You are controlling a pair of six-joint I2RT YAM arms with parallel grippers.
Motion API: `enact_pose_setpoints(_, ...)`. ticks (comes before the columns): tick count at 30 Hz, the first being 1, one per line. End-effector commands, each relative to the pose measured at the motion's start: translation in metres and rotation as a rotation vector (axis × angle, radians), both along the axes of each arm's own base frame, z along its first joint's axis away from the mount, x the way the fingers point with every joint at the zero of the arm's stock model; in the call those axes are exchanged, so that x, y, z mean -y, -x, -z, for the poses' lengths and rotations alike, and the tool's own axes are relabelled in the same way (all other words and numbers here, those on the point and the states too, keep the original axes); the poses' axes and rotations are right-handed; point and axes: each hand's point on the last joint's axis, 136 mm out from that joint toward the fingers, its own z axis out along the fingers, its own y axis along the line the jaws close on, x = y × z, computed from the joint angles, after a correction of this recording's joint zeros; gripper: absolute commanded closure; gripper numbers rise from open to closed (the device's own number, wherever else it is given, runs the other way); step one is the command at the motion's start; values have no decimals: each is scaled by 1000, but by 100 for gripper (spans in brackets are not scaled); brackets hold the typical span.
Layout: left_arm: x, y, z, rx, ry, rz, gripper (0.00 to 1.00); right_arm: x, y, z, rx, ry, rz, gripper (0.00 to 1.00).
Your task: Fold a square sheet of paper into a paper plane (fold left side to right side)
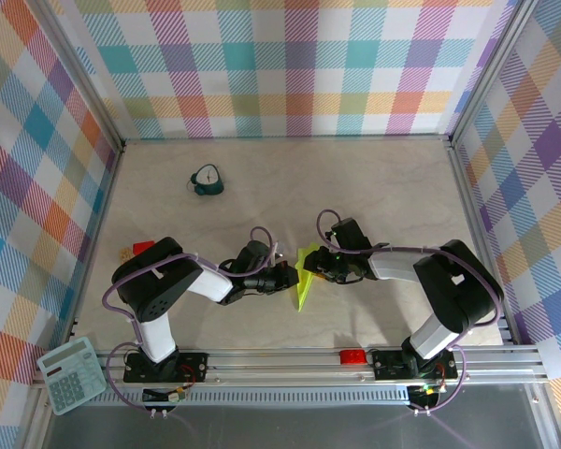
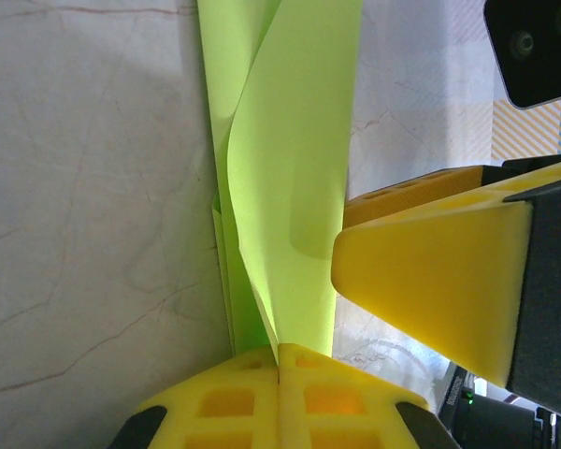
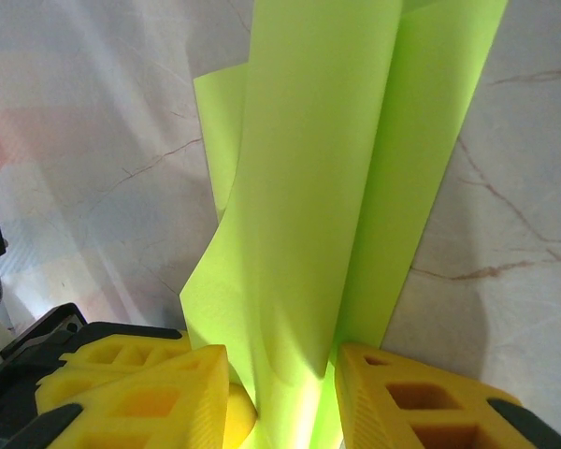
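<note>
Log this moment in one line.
left gripper: shut on paper sheet; right gripper: jaws apart, straddling paper sheet; paper sheet: folded in layers, bowed

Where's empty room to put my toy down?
Bare table from the teal clock to the right wall, and between the green paper and the front rail. Crowded mid-table, where left gripper and right gripper meet at the paper.

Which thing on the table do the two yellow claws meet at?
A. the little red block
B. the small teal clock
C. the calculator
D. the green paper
D: the left claw is pinched shut on the green paper, and the same paper runs between the fingers of the right claw; the clock stands apart, farther back on the table.
</note>
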Motion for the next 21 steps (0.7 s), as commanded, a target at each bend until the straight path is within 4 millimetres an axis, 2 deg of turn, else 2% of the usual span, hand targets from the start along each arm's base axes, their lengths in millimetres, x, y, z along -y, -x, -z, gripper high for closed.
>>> enact_pose_setpoints(1,-6,-5,22,27,-108,-12,100,-1,9,15,-53,3,-13,64)
enact_pose_setpoints(7,-10,-9,9,73,-120,-26,100,-7,7,19,-65,-5,-35,65)
enact_pose_setpoints(14,-21,-10,19,54,-175,-61,100,-1,8,16,-55,30,-33,64)
enact_pose_setpoints(21,-28,-15,13,78,-182,-93,100,1,11,19,-66,44,-42,64)
